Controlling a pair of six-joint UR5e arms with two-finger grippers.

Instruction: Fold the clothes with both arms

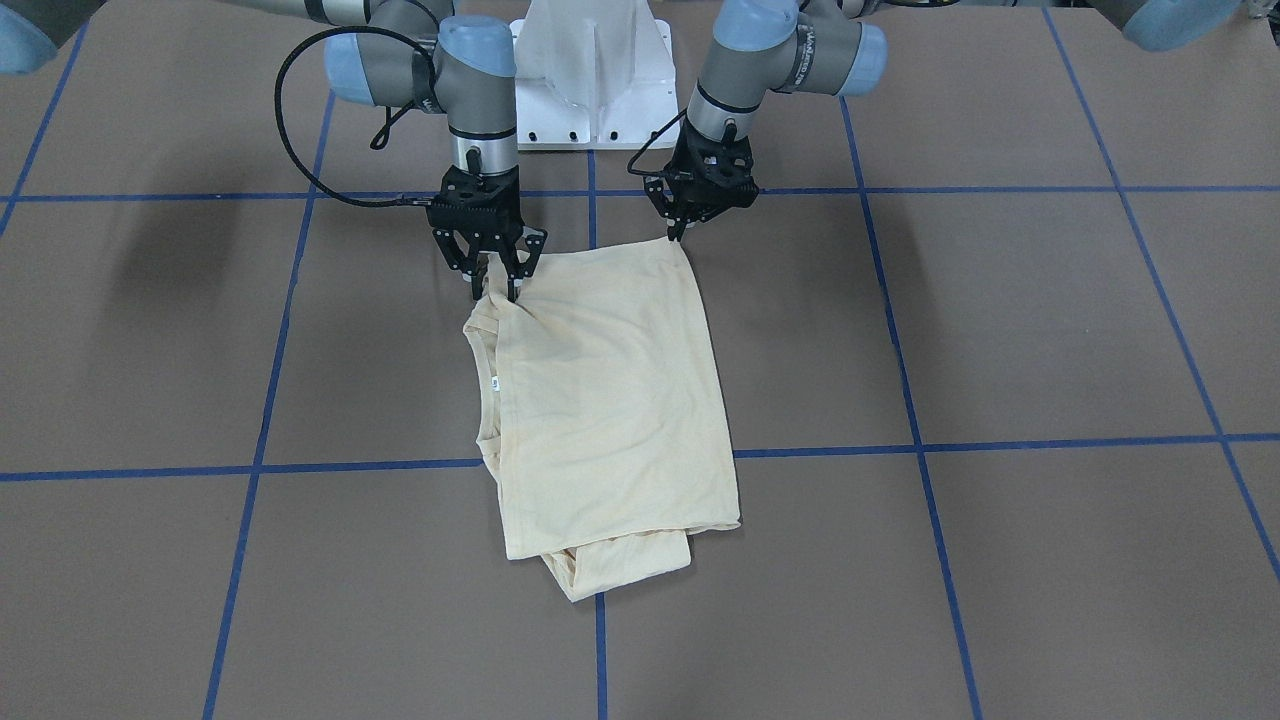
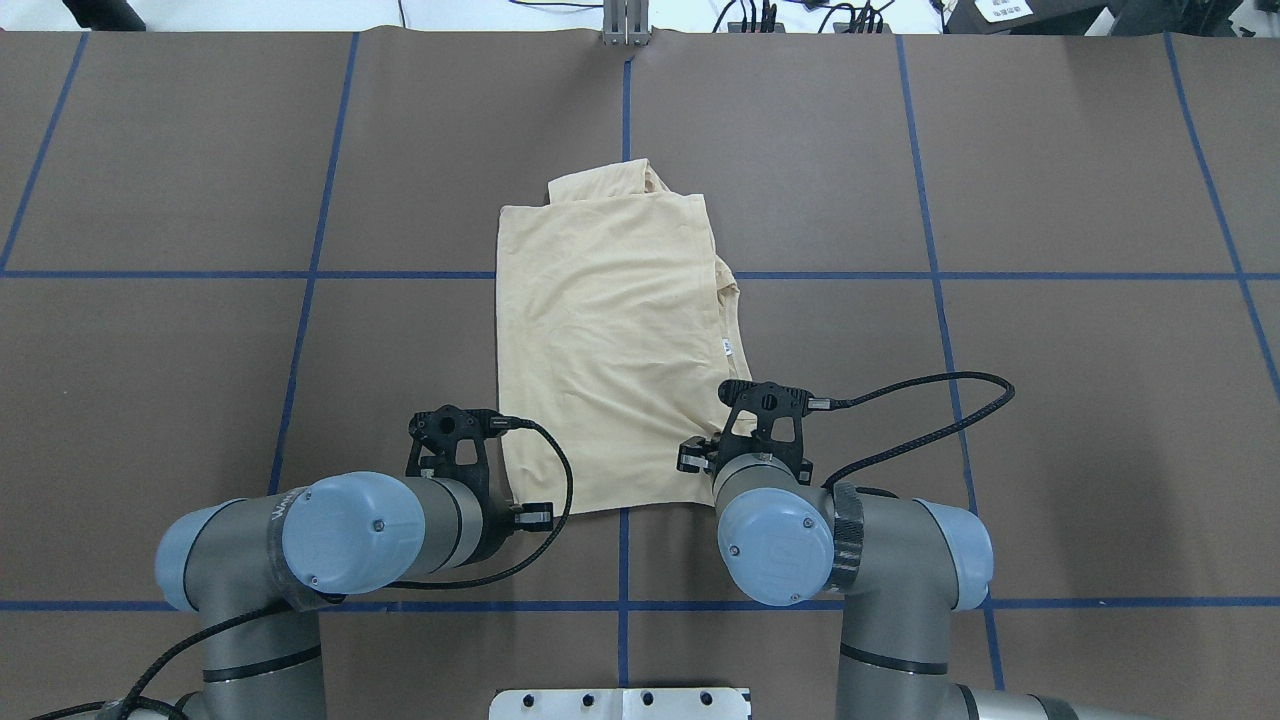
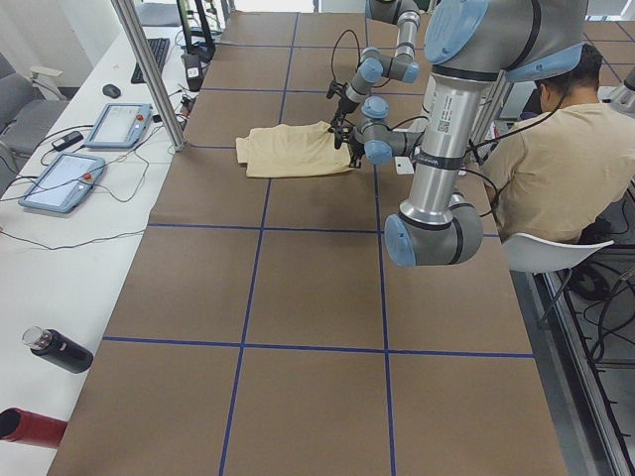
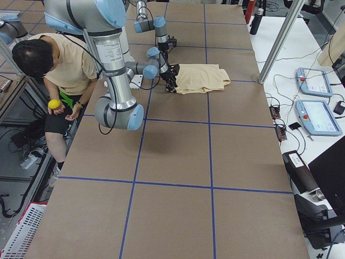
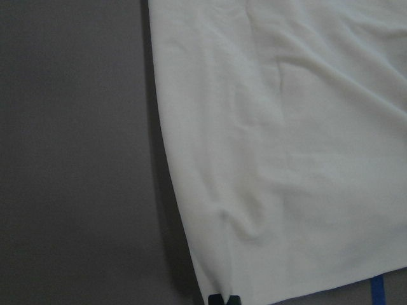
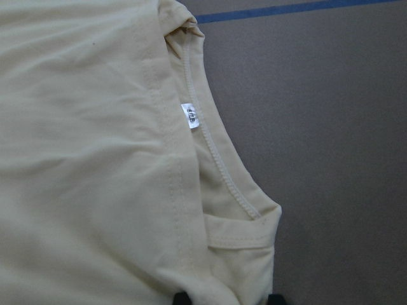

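Note:
The pale cream-yellow shirt [image 1: 610,400] lies folded into a tall rectangle at mid-table, with sleeve layers sticking out at its far end [image 2: 610,180]. No print shows, only the small white neck label [image 6: 190,116] by the collar. My left gripper [image 1: 680,236] is shut on the shirt's plain near corner, and its tips [image 5: 224,298] meet on the hem. On the collar-side near corner, my right gripper [image 1: 497,292] has bunched cloth between its partly open fingers [image 6: 181,297]. That cloth rises slightly off the table.
The white pedestal [image 1: 590,90] stands just behind both grippers. Blue tape lines [image 2: 620,275] grid the brown table. A seated person [image 3: 556,169] is beside the robot. Two tablets [image 3: 119,124], a pole [image 3: 149,69] and bottles [image 3: 60,349] sit along the far side bench.

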